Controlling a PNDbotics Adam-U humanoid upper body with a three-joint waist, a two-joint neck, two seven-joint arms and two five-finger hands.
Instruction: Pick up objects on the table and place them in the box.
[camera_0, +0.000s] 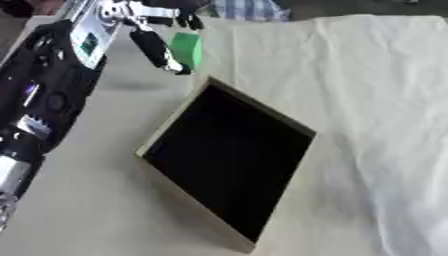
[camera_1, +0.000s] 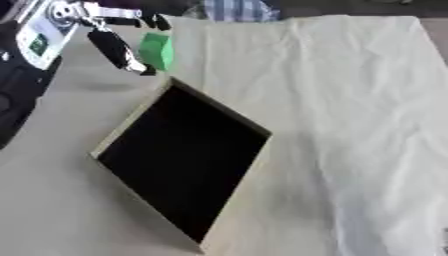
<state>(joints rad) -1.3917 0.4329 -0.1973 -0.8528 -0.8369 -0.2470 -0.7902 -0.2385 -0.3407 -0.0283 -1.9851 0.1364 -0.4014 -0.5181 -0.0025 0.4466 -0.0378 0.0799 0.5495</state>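
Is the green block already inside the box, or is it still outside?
Outside. The green block is at the left robot hand, beyond the box far corner; the box interior shows only dark.

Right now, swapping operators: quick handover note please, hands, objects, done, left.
Left hand: raised at upper left, fingers open beside a green block, above the table just beyond the box's far corner.
Right hand: not in view.
Box: open, dark inside, nothing visible in it, sitting on the cloth-covered table.
Done: block reached.
Left: pick it up, carry it over the box and release. No other objects visible on the table.
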